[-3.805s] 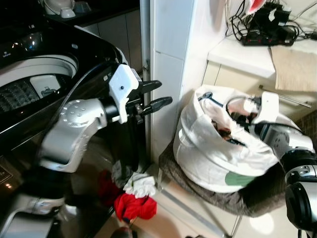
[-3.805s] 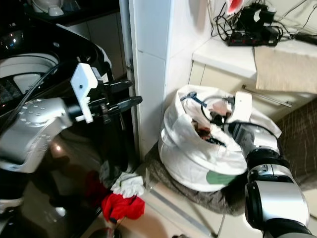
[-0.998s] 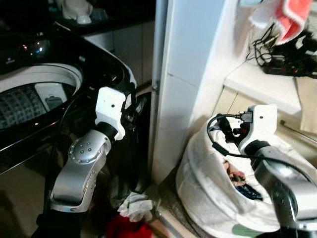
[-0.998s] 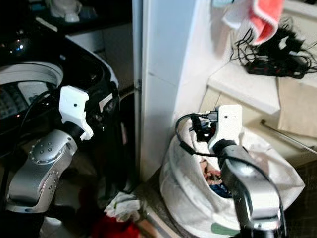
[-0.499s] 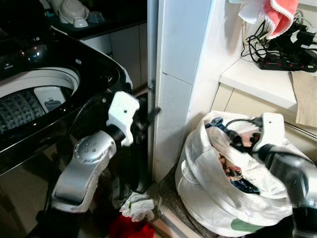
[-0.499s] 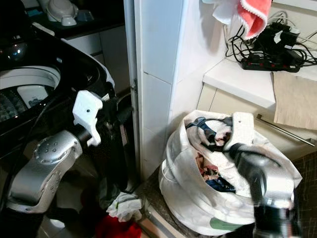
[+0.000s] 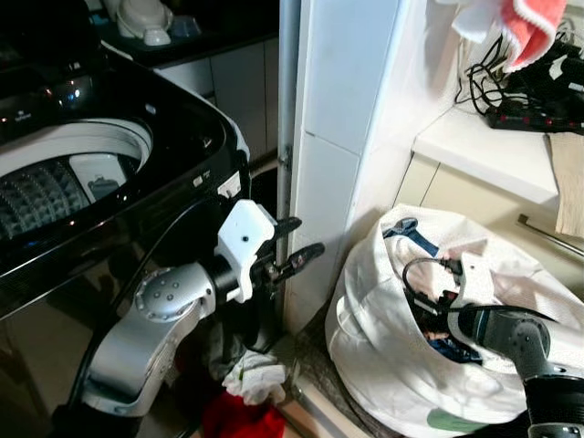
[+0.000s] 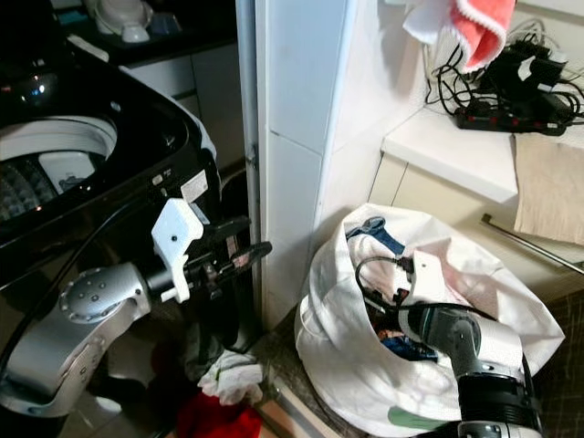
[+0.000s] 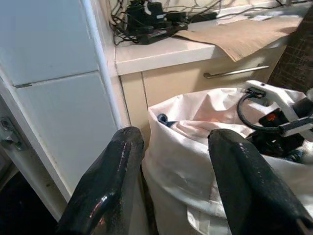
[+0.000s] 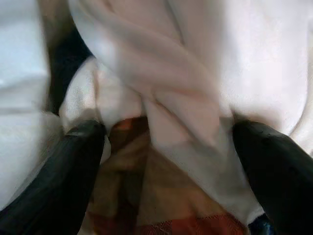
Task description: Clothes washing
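Beside the washing machine (image 7: 82, 173), my left tool (image 7: 297, 245) hangs open and empty. To its right, my right tool (image 10: 161, 161) is wide open inside the white laundry bag (image 7: 383, 347), its wrist view showing pale clothes (image 10: 186, 83) between the fingers.

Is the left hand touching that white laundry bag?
Apart. In the left eye view the left hand hangs in the air beside the pillar, a clear gap short of the bag.

The left gripper (image 9: 171, 166) has its two black fingers (image 9: 110, 181) spread apart. Between and beyond them stands a white laundry bag (image 9: 195, 161). The right gripper (image 9: 281, 127) reaches into the bag's mouth. Farther off, a bench (image 9: 166, 49) carries a power strip (image 9: 151, 24) with cables and a beige cloth (image 9: 239, 34).
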Tool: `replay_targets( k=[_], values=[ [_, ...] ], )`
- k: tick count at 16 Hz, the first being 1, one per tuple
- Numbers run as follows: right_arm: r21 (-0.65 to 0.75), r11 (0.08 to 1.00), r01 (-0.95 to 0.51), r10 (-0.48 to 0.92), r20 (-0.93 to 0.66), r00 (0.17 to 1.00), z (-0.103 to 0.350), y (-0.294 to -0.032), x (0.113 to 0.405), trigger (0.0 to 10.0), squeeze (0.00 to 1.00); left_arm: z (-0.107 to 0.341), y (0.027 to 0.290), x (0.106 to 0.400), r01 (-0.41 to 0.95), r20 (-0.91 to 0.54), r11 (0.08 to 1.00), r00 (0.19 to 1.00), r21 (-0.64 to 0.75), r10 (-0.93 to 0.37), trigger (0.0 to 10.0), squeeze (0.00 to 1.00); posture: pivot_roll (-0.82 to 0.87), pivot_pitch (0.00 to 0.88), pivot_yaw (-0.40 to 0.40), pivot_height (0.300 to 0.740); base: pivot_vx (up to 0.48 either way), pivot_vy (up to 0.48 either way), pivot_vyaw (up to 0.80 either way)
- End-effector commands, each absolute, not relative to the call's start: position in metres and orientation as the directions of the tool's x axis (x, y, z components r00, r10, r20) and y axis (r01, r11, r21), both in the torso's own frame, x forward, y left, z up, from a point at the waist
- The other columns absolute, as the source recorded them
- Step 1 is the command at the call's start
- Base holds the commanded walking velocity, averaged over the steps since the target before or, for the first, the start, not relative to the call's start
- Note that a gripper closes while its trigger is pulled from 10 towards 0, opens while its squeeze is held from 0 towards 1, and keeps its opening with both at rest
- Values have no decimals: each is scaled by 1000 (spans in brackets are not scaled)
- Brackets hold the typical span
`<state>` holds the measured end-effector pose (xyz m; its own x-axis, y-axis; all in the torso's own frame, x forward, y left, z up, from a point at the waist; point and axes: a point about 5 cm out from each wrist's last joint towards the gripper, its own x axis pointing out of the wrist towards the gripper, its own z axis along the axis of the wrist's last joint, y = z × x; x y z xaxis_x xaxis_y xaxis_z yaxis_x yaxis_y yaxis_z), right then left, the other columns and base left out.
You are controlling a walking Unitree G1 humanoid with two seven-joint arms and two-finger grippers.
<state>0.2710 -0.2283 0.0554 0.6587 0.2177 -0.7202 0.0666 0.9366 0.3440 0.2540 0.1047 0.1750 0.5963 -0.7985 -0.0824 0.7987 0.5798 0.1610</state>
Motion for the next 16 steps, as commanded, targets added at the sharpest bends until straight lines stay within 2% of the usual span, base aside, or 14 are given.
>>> replay_targets(
  k=[1,5,16],
  values=[
    [324,942,85,201,-751,629,47,-231,266,0,0,174,104,250,819,-113,551,570,161,-814,10000,0,-21,0,-35,740,0,0,0],
    [371,923,99,226,-733,642,46,-235,264,0,0,174,103,245,851,-110,509,522,131,-846,10000,0,-22,0,-30,740,0,0,0],
    [389,916,96,219,-688,692,50,-238,266,0,0,173,105,248,847,-134,512,529,144,-838,10000,0,-26,0,-17,740,0,0,0]
  ],
)
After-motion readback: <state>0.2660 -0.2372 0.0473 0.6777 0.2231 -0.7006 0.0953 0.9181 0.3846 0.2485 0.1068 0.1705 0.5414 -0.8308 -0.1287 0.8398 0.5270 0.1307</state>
